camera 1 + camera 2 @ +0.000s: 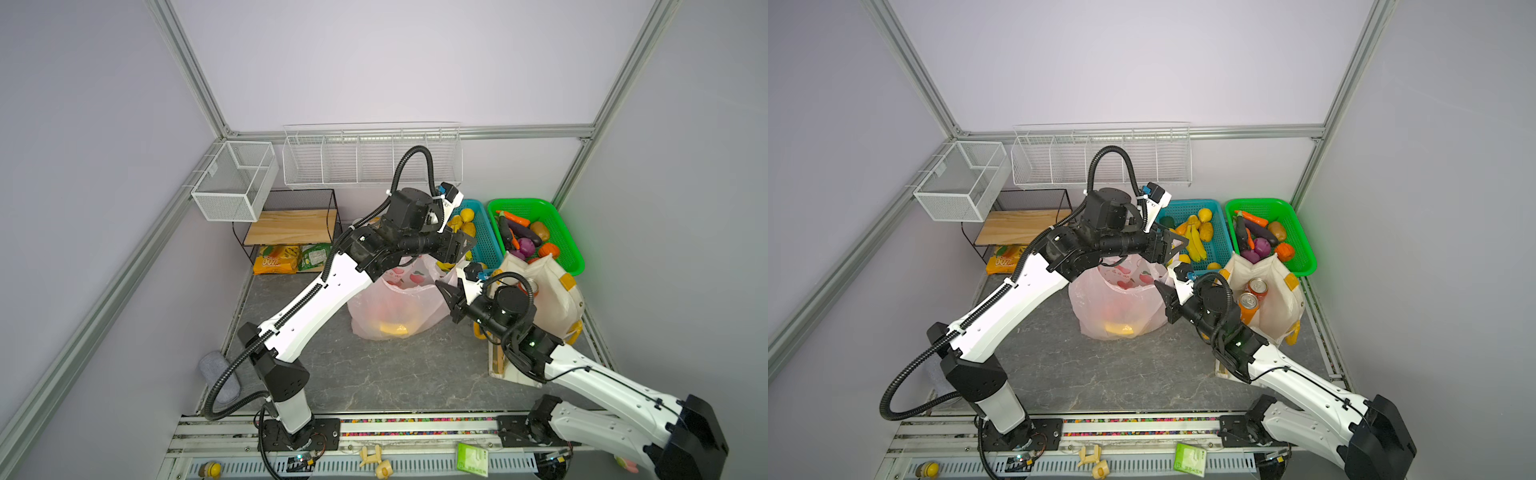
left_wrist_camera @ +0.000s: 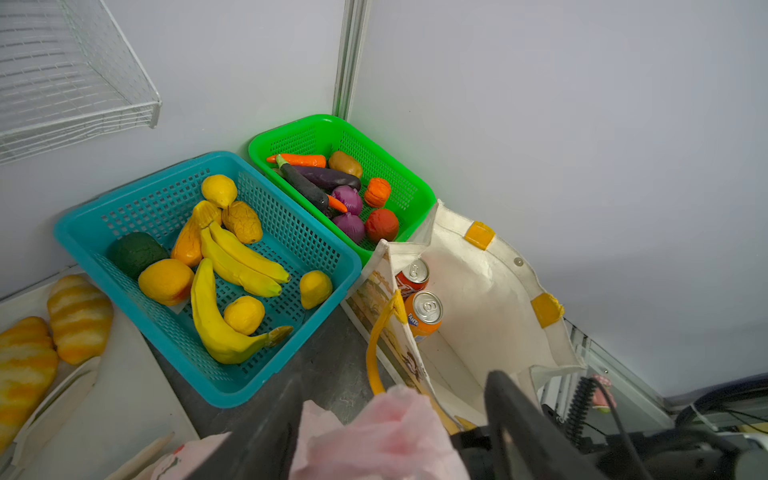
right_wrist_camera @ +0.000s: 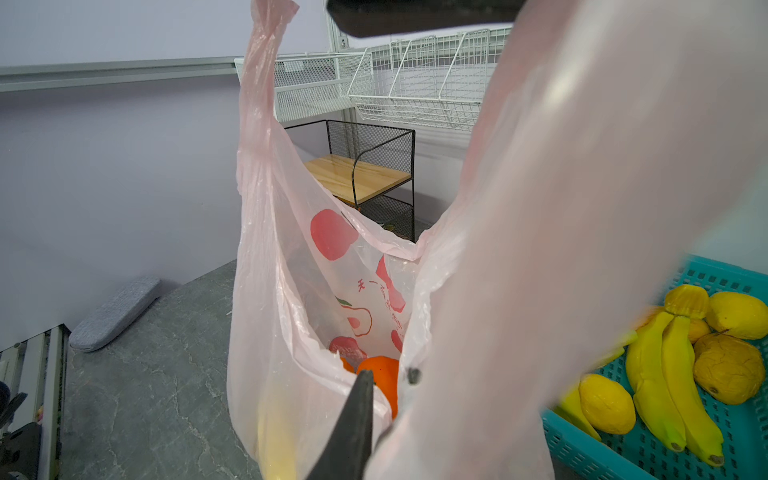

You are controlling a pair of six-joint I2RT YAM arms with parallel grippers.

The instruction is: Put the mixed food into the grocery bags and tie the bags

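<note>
Across the middle of the grey table (image 1: 374, 374): pink plastic bag (image 1: 395, 307), upright, mouth open, red fruit prints on its translucent walls. At its bottom, an orange fruit (image 3: 380, 374) and something yellow, too blurred through the plastic to name.

At the bag's right rim, right gripper (image 1: 441, 286), clenched on the thin plastic. Only one black finger (image 3: 357, 415) clear in the right wrist view, with the rest veiled by a pink sheet close to the lens.

Over the bag's far right corner, left gripper (image 2: 395, 380), jaws spread wide. Between them a bunched pink handle (image 2: 386, 432), not visibly pinched. On the opposite side of the mouth, second handle (image 3: 266, 50), tall and loose.

Just right of the bag: cream canvas tote (image 1: 1279, 307), mouth gaping, yellow-orange handles at the rim. Upright inside it, side by side: orange soda can (image 2: 424, 313) and red cola can (image 2: 413, 276).

Behind bag and tote, against the back wall: teal basket (image 2: 79, 232) with yellow bananas (image 2: 237, 257) and lemons (image 2: 166, 281). Next to it, in the corner, green basket (image 2: 415, 195) with carrots, eggplants and purple onions.

Near the teal basket, in the left wrist view only: striped bread rolls (image 2: 79, 316) on a white tray.
</note>
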